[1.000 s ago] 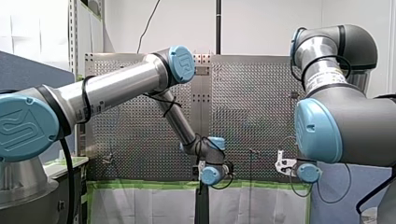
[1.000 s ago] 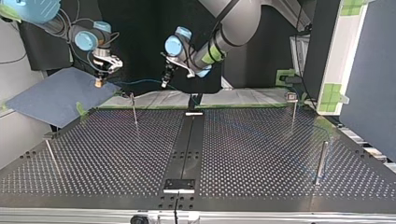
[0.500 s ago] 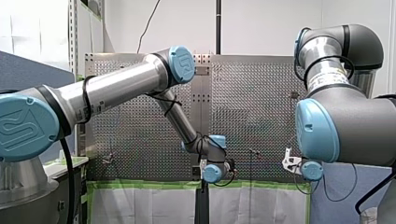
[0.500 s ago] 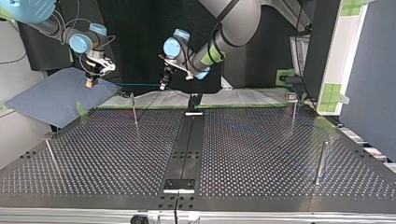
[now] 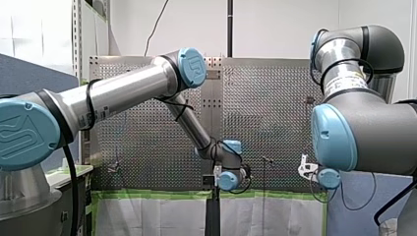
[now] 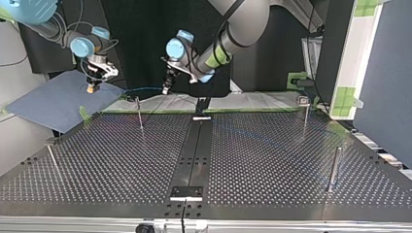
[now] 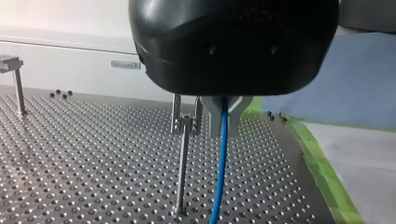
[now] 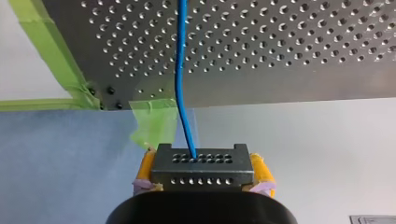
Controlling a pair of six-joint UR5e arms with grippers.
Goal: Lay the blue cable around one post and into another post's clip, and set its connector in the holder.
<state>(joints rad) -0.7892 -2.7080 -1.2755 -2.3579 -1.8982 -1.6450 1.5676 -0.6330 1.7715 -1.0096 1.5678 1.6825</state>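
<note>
In the right wrist view my right gripper [image 8: 202, 171] is shut on the black connector block [image 8: 201, 161], with a yellow pad [image 8: 145, 169] on each side. The blue cable [image 8: 180, 79] leaves the block and runs over the table's edge. In the left wrist view my left gripper [image 7: 224, 116] is shut on the blue cable [image 7: 219, 168], which runs ahead of it down to the table. A thin post with a clip [image 7: 185, 122] stands just beside these fingers. In the top view the cable [image 6: 142, 89] spans between my right gripper [image 6: 91, 87] and my left gripper [image 6: 166, 89], above the clip post [image 6: 139, 114].
Other posts stand on the perforated table [image 6: 272, 160]: a clip post [image 6: 305, 116] at the top view's right, a thick post [image 6: 333, 167] nearer the camera, and a leaning rod [image 6: 54, 162] at the left. A black plate [image 6: 186, 192] lies at the near middle. A blue mat [image 6: 53, 102] lies off the table's left corner.
My right gripper has moved toward the top view's left with the connector, over the blue mat. My left gripper has shifted the same way along the cable, which now hangs straighter between them.
</note>
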